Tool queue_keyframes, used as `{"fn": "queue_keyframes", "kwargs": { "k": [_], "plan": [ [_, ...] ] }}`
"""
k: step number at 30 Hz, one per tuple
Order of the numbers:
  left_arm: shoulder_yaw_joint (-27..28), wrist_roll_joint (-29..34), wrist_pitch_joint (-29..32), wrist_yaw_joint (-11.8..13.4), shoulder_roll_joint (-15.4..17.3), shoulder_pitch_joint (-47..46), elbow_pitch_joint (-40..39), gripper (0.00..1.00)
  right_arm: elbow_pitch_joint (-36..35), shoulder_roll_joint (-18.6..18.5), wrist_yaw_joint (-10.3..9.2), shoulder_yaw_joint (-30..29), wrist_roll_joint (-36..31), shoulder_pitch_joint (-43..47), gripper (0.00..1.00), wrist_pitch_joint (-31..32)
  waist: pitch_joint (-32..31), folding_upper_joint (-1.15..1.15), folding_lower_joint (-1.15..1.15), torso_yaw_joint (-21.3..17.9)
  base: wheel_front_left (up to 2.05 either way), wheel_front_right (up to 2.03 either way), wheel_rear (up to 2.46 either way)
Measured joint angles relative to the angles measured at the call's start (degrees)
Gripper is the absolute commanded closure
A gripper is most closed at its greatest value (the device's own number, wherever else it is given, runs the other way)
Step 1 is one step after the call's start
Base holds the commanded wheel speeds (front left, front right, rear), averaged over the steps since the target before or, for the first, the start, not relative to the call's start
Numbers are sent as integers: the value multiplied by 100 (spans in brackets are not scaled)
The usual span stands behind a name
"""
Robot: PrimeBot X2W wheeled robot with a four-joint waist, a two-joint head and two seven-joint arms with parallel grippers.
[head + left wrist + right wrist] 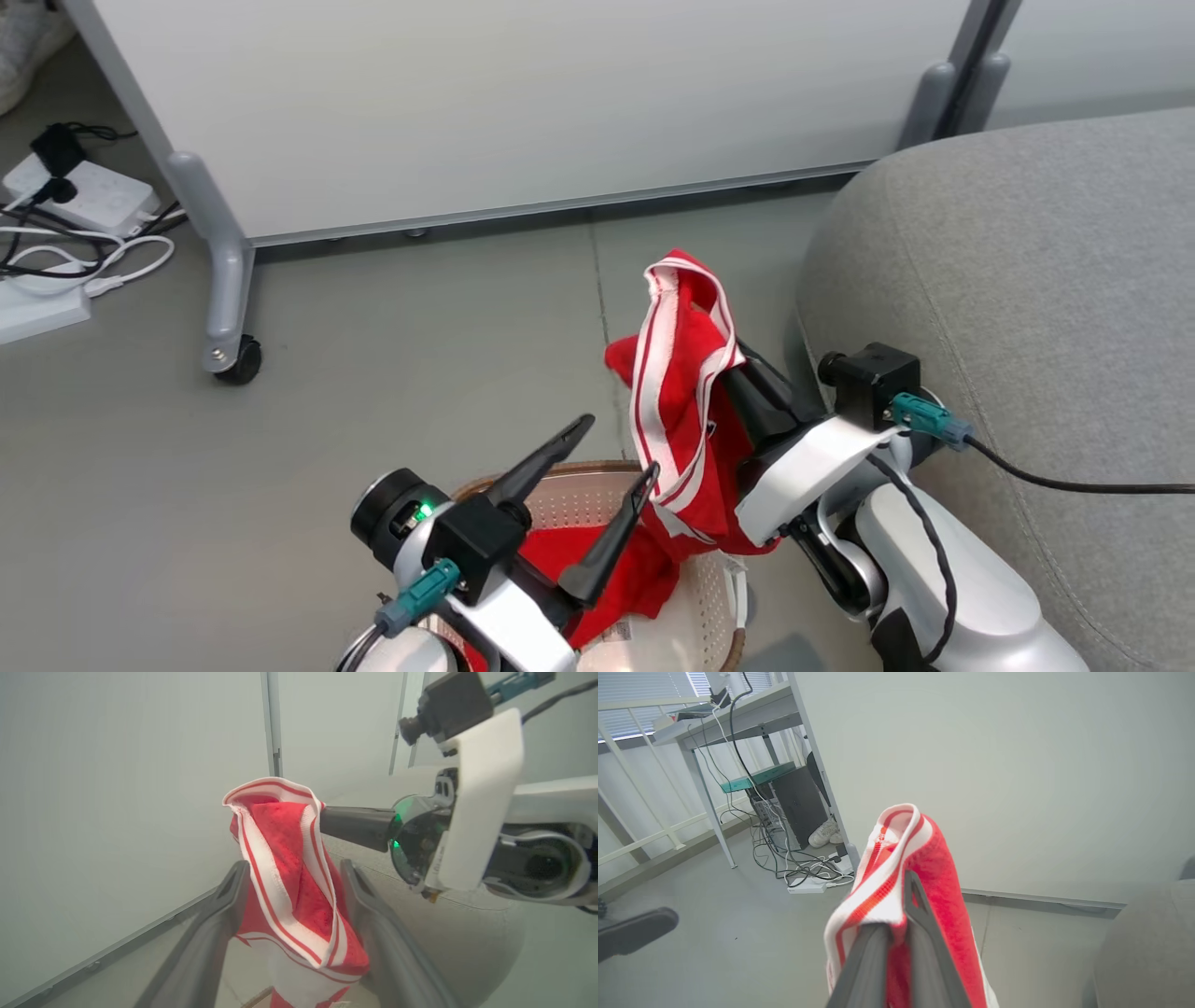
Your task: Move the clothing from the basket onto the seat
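Note:
A red garment with white stripes, part of the clothing (681,392), hangs above the basket (695,621), pinched in my right gripper (726,362), which is shut on its upper fold. In the right wrist view the fingers (873,952) clamp the striped edge of the clothing (934,868). My left gripper (611,457) stands open beside the hanging cloth. In the left wrist view the clothing (285,858) droops between the spread fingers (219,914) and nothing squeezes it. A second red piece (616,574) lies inside the basket. The grey seat (1027,280) rises to the right.
A white partition panel (523,103) stands behind on a grey foot with a caster (241,359). Power strips and cables (84,201) lie on the floor at far left. The right wrist view shows a desk (738,714) with a computer, cables and shoes beneath it.

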Motion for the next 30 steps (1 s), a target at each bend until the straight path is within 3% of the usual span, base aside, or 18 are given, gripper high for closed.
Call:
{"fn": "queue_keyframes", "kwargs": {
  "k": [13,30],
  "plan": [
    [-199,32,-94,-55,165,70,377,0,-91,-7,0,-490,-291,132,100,60,138,0,0,-651,0,0,0],
    [-235,8,70,5,405,-35,165,0,-304,-4,0,-968,-313,243,100,152,426,0,0,-1969,0,0,0]
  ]
}}
